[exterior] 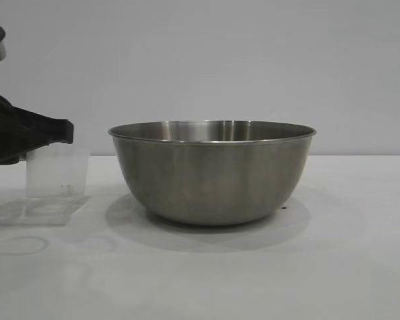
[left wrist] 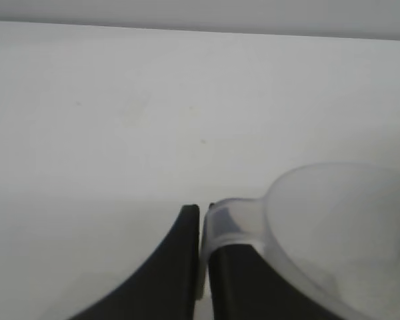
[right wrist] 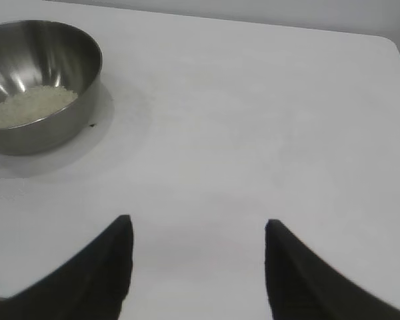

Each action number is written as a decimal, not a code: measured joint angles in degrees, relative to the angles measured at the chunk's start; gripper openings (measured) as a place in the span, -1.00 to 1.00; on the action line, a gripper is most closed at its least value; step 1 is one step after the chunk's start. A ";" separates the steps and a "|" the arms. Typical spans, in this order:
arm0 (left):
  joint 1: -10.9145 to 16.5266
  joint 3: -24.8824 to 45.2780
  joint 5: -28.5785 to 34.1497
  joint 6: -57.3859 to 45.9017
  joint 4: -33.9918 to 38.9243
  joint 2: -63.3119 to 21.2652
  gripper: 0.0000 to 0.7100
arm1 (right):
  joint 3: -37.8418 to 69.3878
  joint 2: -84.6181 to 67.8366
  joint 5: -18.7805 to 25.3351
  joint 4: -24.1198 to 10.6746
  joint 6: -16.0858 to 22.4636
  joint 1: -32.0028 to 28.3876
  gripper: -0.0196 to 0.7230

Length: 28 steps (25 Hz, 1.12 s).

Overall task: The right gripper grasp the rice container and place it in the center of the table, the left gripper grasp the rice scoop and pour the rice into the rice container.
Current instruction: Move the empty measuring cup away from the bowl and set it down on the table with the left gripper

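Rice scoop (exterior: pixel 57 171) was gripped by its handle in left gripper (left wrist: pixel 200 267) near table (exterior: pixel 333 267) left edge — rice (right wrist: pixel 30 107) was seen in rice container (exterior: pixel 212 170) at centre — right gripper (right wrist: pixel 197 267) was held apart, fingers wide, empty

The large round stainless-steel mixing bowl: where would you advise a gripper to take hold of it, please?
Probably by the thin rolled rim of the large round stainless-steel mixing bowl, from above on its right side, one finger inside and one outside. The curved, wide wall gives no other purchase, and the open right gripper waits on that side.

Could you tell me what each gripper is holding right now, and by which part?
The left gripper is shut on the rice scoop by its side handle; the right gripper is open and holds nothing.
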 joint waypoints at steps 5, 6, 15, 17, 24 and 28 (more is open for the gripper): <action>0.00 0.00 -0.10 -1.19 0.63 1.49 -1.00 | 0.00 0.00 0.00 0.00 0.00 0.00 0.07; 0.00 0.00 -0.10 -1.31 0.90 1.65 -1.00 | 0.00 0.00 0.00 0.00 0.00 0.00 0.07; 0.00 0.00 -0.10 -1.40 1.21 2.12 -1.00 | 0.00 0.00 0.00 0.00 0.00 0.00 0.07; 0.00 0.00 -0.10 -1.55 1.21 2.12 -1.00 | 0.00 0.00 0.00 0.00 0.00 0.00 0.07; 0.00 0.90 -0.10 -2.64 2.43 2.12 -0.86 | 0.00 0.00 0.00 0.00 0.00 0.00 0.07; 0.00 1.92 -0.10 -2.77 2.80 2.12 -0.74 | 0.00 0.00 0.00 0.00 0.00 0.00 0.07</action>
